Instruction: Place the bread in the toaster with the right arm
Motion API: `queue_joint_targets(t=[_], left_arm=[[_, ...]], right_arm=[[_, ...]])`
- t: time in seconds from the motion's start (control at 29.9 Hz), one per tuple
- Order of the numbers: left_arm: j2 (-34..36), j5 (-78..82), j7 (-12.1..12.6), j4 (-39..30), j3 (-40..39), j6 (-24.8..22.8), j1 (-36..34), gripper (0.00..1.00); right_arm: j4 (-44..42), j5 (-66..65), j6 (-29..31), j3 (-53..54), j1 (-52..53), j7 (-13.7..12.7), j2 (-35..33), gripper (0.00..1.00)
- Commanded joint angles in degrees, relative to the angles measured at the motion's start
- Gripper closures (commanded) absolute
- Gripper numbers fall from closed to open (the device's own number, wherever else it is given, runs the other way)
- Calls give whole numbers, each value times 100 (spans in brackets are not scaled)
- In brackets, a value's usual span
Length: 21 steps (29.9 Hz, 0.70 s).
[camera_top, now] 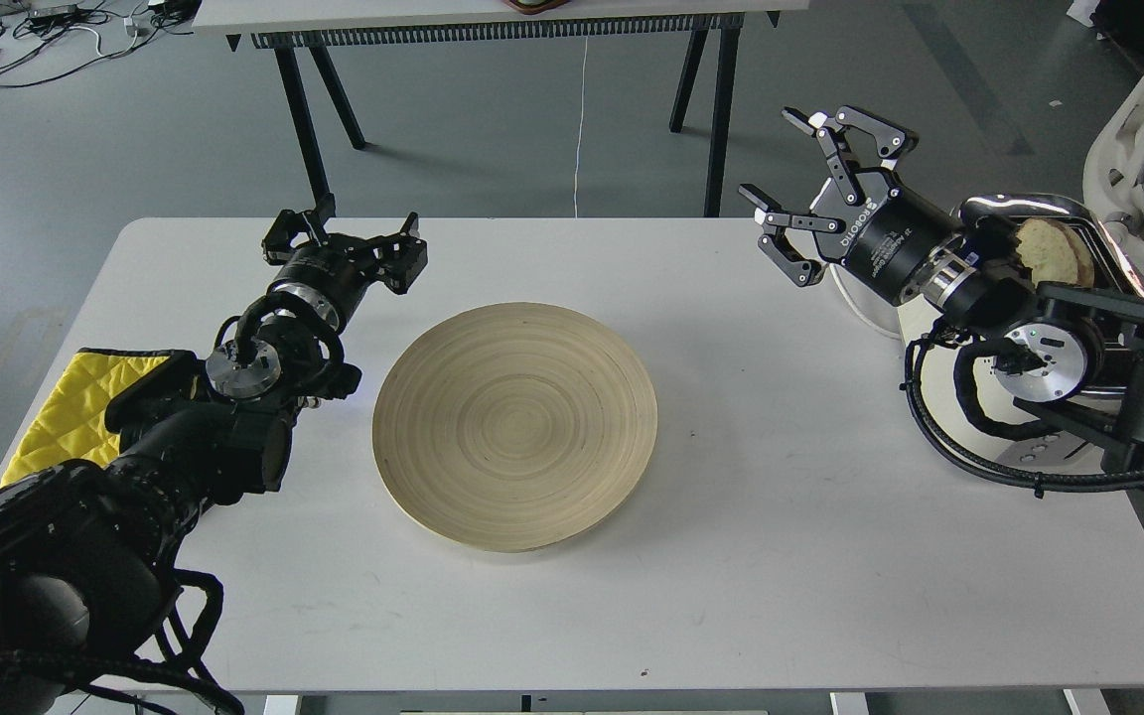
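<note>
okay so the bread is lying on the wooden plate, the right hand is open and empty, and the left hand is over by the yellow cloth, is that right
Not quite. The head view shows the wooden plate bare; the bread is standing in the toaster, partly hidden behind the right arm. The rest holds: the right hand is open and empty, and the left hand is on the side of the yellow cloth.

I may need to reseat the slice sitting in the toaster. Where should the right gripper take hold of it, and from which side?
Probably by the rounded top edge of the bread, the only part showing above the toaster; the rest is hidden behind the arm. Come from above, fingers on its two flat faces. The right gripper is open, left of the toaster.
</note>
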Motion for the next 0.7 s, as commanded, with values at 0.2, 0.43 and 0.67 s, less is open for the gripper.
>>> queue_joint_targets(t=[0.2, 0.43, 0.67], left_arm=[[0, 0, -2, 0, 0, 0, 0, 0], [0, 0, -2, 0, 0, 0, 0, 0], [0, 0, -2, 0, 0, 0, 0, 0]], right_arm=[[-667, 15, 34, 170, -499, -2, 454, 1], [-667, 24, 34, 170, -526, -2, 463, 1], [-781, 6, 34, 170, -535, -2, 630, 1]])
